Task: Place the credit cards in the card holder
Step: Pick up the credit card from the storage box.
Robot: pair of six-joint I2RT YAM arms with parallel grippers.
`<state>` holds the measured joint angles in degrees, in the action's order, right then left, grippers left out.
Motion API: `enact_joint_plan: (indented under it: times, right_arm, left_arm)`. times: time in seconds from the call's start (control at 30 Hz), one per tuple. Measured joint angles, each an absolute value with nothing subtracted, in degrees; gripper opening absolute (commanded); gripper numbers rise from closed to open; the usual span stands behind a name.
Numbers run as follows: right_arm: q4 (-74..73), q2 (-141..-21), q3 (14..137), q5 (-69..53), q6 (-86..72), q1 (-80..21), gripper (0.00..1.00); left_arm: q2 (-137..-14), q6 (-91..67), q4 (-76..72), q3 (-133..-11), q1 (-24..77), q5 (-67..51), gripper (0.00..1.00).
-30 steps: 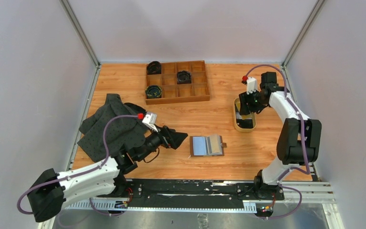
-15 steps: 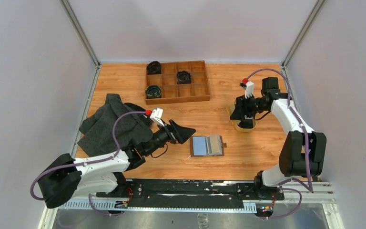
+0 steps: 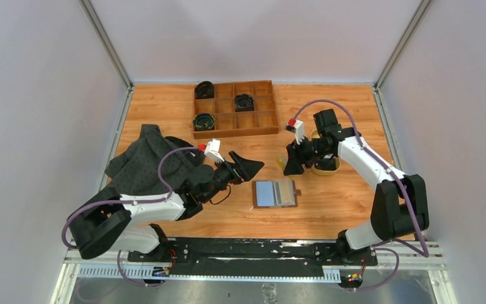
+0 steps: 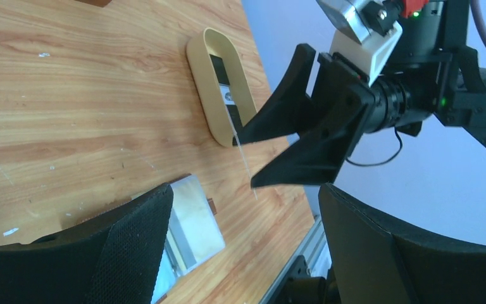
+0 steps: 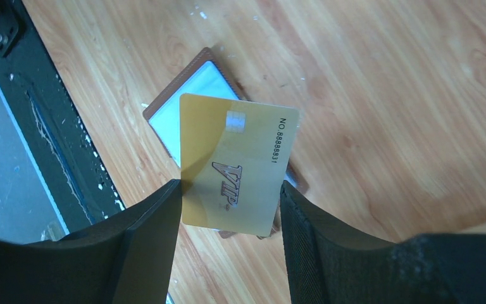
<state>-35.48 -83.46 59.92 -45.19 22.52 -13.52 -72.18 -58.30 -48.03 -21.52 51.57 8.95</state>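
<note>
Right wrist view: the gold credit card (image 5: pixel 237 168), printed "VIP" and "NO 88888831", looks thin, stiff, slick and light, best pinched across its long edges. The right gripper (image 5: pixel 228 206) clamps it so, in the air above the open card holder (image 5: pixel 193 88). Nearby the left gripper (image 3: pixel 250 170) gapes empty; other cards (image 4: pixel 218 69) lie in the tan dish (image 4: pixel 197 69).
</note>
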Motion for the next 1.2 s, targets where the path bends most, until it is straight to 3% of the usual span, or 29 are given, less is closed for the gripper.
enact_joint_plan:
  times: [0.53, 0.83, 1.0, 1.1, 1.2]
  right_arm:
    - [-34.3, -83.5, 59.4, -41.8, 23.6, -20.3, 0.37]
    - [-34.2, -83.5, 59.4, -41.5, 23.6, -20.6, 0.37]
    - [-34.2, -83.5, 59.4, -41.4, 23.7, -20.9, 0.37]
    - [-33.9, -83.4, 59.2, -41.0, 23.9, -21.5, 0.37]
    - [-33.8, -83.4, 59.0, -40.5, 24.1, -22.2, 0.37]
  left_arm:
    - [-88.0, -62.3, -48.2, -31.8, 51.9, 7.7, 0.63]
    - [-91.9, -63.7, -48.3, -34.1, 53.3, 6.4, 0.45]
    - [-93.1, -63.9, -48.2, -34.4, 53.3, 6.4, 0.40]
    - [-93.3, -64.1, -48.3, -34.5, 53.3, 6.4, 0.29]
    - [-93.7, -64.4, -48.5, -34.7, 53.3, 6.1, 0.07]
